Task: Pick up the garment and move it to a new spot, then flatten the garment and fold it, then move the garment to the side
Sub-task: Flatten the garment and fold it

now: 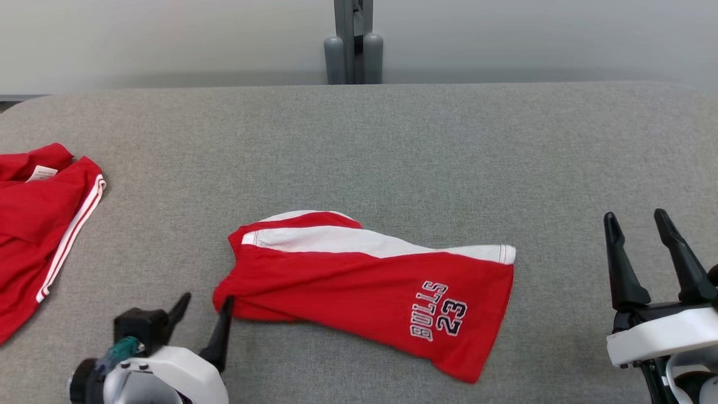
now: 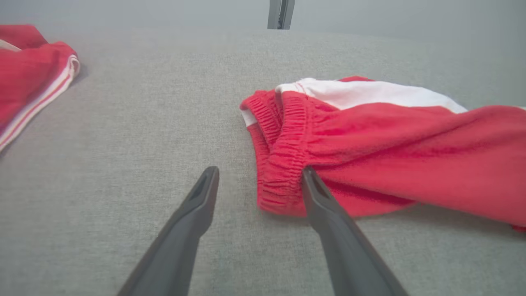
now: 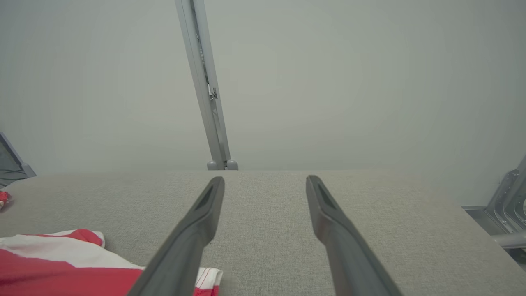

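Garment (image 1: 364,280), one; other red garment (image 1: 28,224), one.

Head overhead; wrists low, forward; all share garment (image 1: 359,275).

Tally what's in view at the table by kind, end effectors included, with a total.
Red garments: 2 (Bulls 23 shorts, white-striped garment)
End effectors: 2 (left end effector, right end effector, both open)
Total: 4

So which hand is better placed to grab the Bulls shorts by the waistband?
Left. The left hand is open right at the waistband of the shorts; the right hand, also open, sits apart beyond the hem end.
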Tool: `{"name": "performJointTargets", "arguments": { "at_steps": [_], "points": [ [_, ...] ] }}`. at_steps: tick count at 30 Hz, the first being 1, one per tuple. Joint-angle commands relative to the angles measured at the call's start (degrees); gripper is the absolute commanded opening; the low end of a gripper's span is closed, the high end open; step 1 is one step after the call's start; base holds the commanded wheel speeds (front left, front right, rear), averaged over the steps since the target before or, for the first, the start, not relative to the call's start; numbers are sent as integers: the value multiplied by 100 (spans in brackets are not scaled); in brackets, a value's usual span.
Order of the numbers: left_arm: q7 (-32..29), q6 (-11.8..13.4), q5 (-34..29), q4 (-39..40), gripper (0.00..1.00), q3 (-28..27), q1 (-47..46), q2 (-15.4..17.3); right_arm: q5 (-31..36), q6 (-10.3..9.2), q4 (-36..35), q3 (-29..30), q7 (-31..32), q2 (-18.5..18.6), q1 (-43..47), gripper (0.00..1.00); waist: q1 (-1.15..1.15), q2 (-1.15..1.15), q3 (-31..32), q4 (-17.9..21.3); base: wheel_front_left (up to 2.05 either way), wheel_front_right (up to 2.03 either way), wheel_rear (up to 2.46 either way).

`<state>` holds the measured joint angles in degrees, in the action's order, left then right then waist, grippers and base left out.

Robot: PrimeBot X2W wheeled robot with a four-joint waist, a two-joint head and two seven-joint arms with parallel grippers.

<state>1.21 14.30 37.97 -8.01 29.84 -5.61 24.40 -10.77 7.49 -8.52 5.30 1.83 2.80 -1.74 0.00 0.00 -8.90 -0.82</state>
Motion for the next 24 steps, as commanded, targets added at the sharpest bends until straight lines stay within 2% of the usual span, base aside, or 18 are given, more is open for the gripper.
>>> {"name": "performJointTargets", "arguments": {
  "at_steps": [1, 6, 14, 15, 24],
  "points": [
    [40, 41, -37, 43, 100, -51, 10, 40, 10, 2, -20, 33, -1, 26, 5, 100, 0, 0, 27, -11, 0, 0, 0],
    [276, 308, -172, 571, 100, -285, -74, 171, 26, 2, -67, 88, 20, 25, -33, 100, 0, 0, 140, -27, 0, 0, 0],
    [256, 663, -482, 1370, 100, -415, -337, 333, 60, 2, -59, 19, 38, 25, -109, 100, 0, 0, 281, 5, 0, 0, 0],
    [288, 770, -618, 1532, 100, -417, -420, 356, 65, 2, -53, -31, 30, 25, -116, 100, 0, 0, 323, 9, 0, 0, 0],
    [601, 940, -680, 1588, 100, -547, -319, 290, 0, 2, 81, -310, -69, 26, 47, 100, 0, 0, 509, 99, 0, 0, 0]
  ]
}}
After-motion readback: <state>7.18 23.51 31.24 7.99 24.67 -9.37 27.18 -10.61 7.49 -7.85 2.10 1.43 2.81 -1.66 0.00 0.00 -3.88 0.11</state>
